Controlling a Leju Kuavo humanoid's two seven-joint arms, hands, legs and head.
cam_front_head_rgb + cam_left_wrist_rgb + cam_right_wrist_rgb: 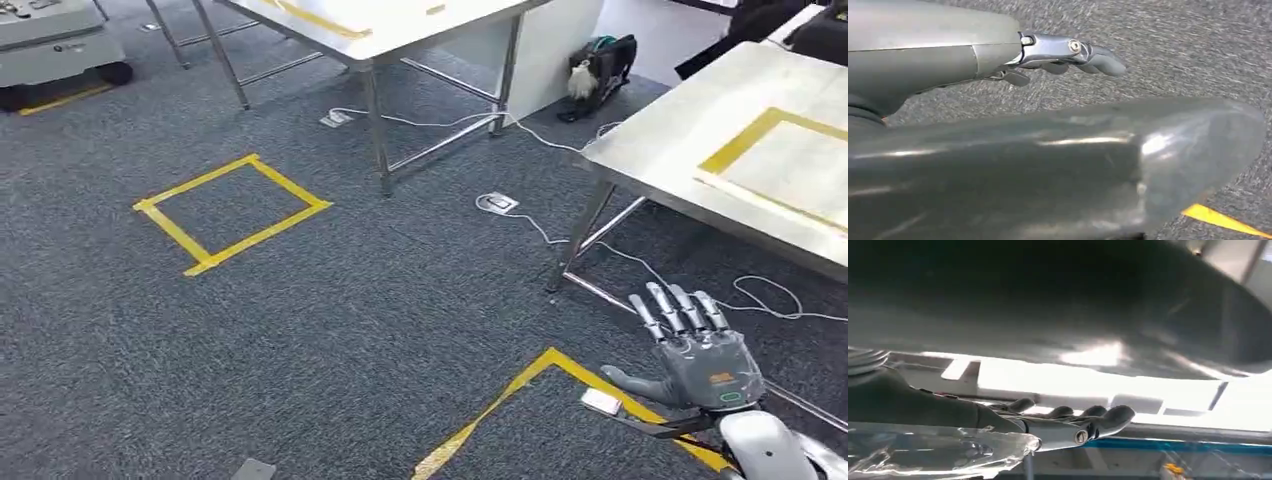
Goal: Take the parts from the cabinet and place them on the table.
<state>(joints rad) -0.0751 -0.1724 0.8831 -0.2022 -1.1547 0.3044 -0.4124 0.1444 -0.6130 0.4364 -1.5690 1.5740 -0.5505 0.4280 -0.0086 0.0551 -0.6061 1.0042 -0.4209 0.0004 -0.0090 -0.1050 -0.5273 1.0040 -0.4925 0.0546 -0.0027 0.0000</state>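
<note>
My right hand (700, 355) is low on the right above the carpet, fingers stretched straight and apart, thumb out to the side, nothing between them. In the right wrist view the same hand (1068, 422) is stretched out, and crumpled clear plastic (938, 450) lies close beside the wrist; I cannot tell whether it is held. My left hand (1068, 55) hangs over the carpet with its fingers slightly bent and holds nothing. A steel table (660, 140) with a yellow tape rectangle (745, 140) on top stands ahead on the right, beyond my right hand.
A second steel table (400, 40) stands at the back. Yellow tape squares mark the grey carpet, one at left (230, 210) and one at my feet (530, 385). White cables (560, 240), floor sockets (497, 203) and a dark bag (600, 70) lie between the tables.
</note>
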